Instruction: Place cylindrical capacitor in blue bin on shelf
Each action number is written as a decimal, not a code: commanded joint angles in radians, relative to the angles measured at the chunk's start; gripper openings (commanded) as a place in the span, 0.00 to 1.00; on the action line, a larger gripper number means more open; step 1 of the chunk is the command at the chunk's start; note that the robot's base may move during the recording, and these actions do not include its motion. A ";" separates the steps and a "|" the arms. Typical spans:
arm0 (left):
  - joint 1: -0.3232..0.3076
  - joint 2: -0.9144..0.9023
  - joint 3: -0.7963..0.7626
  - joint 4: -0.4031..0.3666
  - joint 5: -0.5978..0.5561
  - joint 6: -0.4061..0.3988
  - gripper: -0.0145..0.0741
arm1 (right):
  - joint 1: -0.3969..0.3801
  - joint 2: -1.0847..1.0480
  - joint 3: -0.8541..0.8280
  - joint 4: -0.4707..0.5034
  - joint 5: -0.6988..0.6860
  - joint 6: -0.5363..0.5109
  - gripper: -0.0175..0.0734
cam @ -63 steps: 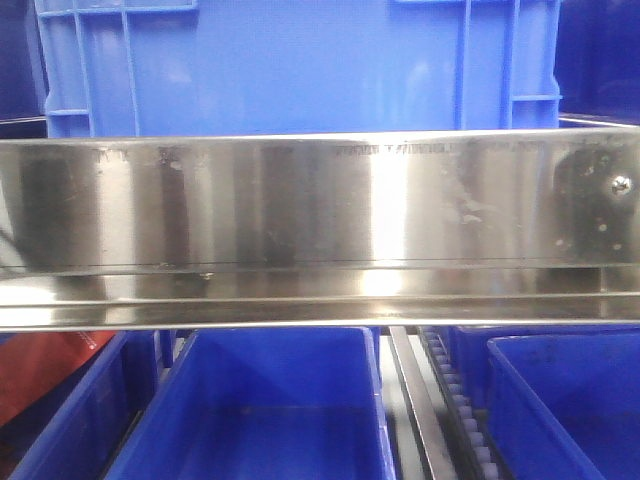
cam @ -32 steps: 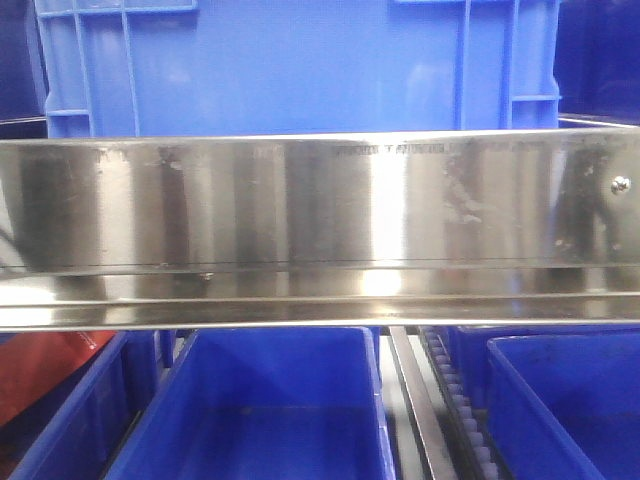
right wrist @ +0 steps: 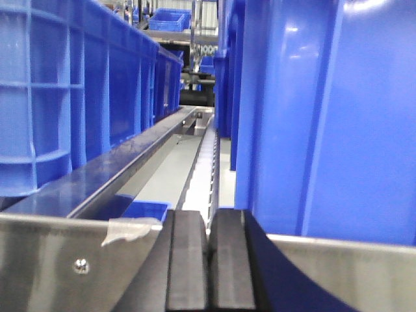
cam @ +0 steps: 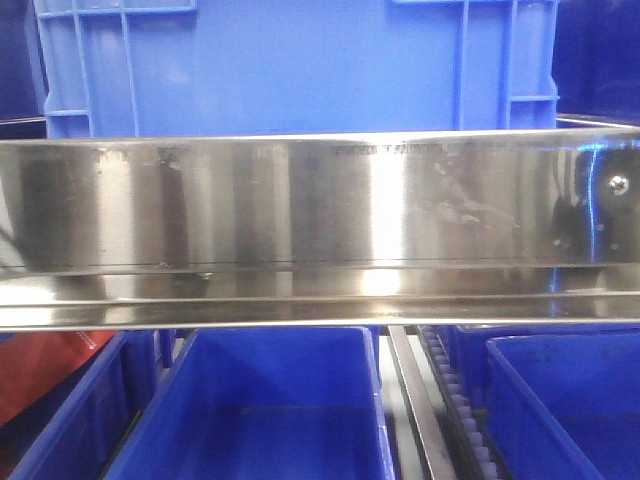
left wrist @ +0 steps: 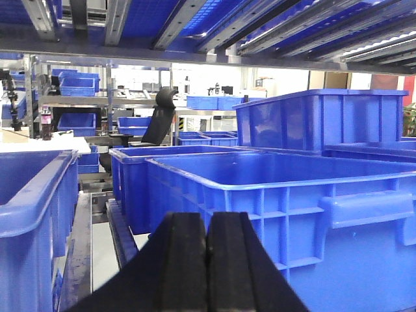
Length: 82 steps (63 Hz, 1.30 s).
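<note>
The shelf's shiny steel front rail [cam: 300,220] spans the front view. A large blue bin [cam: 300,65] stands above it, and an open blue bin [cam: 260,410] sits below. My left gripper [left wrist: 207,224] is shut, its black pads pressed together, in front of a wide blue bin [left wrist: 292,201] on the shelf. My right gripper [right wrist: 209,224] is also shut, level with the steel rail [right wrist: 52,260] and pointing down a lane between tall blue bins [right wrist: 312,110]. The cylindrical capacitor shows in no view, and nothing visible sticks out of either pair of pads.
A grey roller track [right wrist: 205,169] runs down the lane ahead of the right gripper, and another [cam: 460,410] lies between the lower bins. A red frame part [cam: 40,370] shows at the lower left. More blue bins [left wrist: 32,214] crowd the left gripper's sides.
The dark reflection at the right end of the steel rail has shifted and now carries a blue tint. The bins and the rail have not moved.
</note>
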 commanded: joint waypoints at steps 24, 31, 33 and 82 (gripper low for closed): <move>0.004 -0.006 0.002 -0.009 -0.016 0.000 0.04 | -0.007 -0.007 0.003 -0.076 -0.026 0.089 0.01; 0.004 -0.006 0.002 -0.009 -0.018 0.000 0.04 | -0.007 -0.007 0.003 -0.074 -0.022 0.054 0.01; 0.004 -0.006 0.002 -0.009 -0.018 0.000 0.04 | -0.007 -0.007 0.003 -0.053 -0.022 0.031 0.01; 0.004 -0.006 0.002 -0.009 -0.018 0.000 0.04 | -0.007 -0.007 0.003 -0.025 -0.020 0.000 0.01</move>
